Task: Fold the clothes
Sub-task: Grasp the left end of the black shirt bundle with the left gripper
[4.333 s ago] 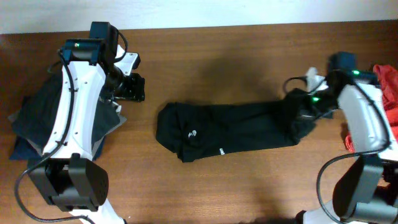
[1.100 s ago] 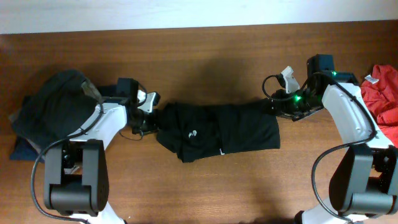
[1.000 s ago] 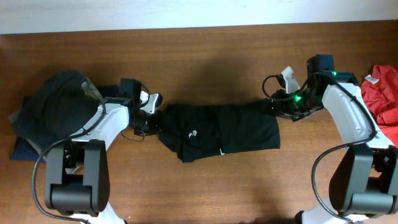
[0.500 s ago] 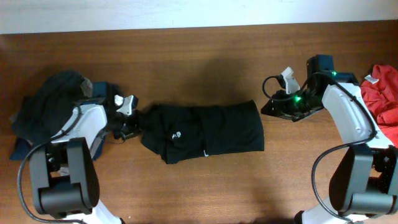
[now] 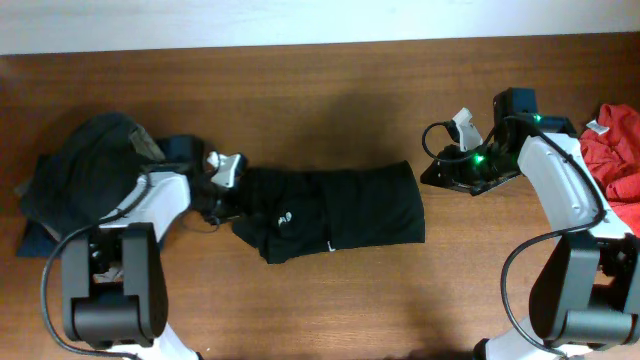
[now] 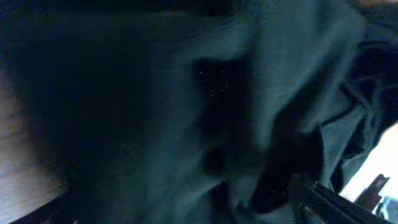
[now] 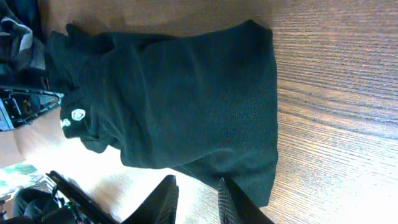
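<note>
Black clothes [image 5: 330, 212] lie bunched mid-frame; your left claw [image 5: 228, 200], grip unclear, may snag their left edge and undo folds; right claw [image 7: 194, 199] released, empty.

Bare table [image 5: 330, 100] lies free behind and in front of the black garment [image 5: 350, 205]. A dark clothing pile [image 5: 80, 180] blocks the left end; red cloth [image 5: 620, 150] occupies the right edge. The left gripper [image 5: 228, 198] crowds the garment's left end.

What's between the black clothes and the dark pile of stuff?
The left pincer, between the dark pile and the black clothes, seen in the overhead view.
</note>
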Action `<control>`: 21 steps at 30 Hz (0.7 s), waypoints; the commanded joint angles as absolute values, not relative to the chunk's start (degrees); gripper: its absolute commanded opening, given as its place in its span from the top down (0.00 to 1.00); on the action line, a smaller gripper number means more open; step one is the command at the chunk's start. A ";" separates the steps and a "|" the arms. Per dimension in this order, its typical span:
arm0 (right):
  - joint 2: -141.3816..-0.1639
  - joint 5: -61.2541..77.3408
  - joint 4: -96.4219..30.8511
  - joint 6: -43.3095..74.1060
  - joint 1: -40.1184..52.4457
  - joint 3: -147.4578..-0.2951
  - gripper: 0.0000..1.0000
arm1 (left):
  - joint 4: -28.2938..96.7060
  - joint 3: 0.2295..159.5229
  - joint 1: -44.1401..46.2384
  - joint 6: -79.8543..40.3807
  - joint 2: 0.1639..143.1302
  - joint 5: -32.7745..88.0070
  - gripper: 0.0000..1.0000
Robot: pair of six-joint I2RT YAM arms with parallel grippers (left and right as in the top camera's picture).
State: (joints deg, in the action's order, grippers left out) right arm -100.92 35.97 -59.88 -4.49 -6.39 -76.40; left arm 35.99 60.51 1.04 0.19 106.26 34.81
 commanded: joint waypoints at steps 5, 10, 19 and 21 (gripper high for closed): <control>-100.01 35.68 -60.05 -4.21 -6.42 -77.17 0.73 | 32.16 58.59 5.65 -2.33 106.06 29.52 0.24; -100.01 35.68 -60.05 -4.21 -6.42 -77.17 0.73 | 30.44 58.67 6.87 -2.28 106.04 30.09 0.83; -99.98 35.66 -60.73 -4.21 -6.42 -77.17 0.73 | 50.02 73.60 2.00 3.49 102.67 31.51 1.00; -100.01 35.68 -60.71 -4.21 -6.42 -77.17 0.73 | 56.71 81.34 1.65 4.71 102.50 28.60 0.99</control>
State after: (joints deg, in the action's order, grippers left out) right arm -100.92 35.81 -60.49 -4.45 -6.39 -76.40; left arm 52.86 71.66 2.79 0.51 106.06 30.63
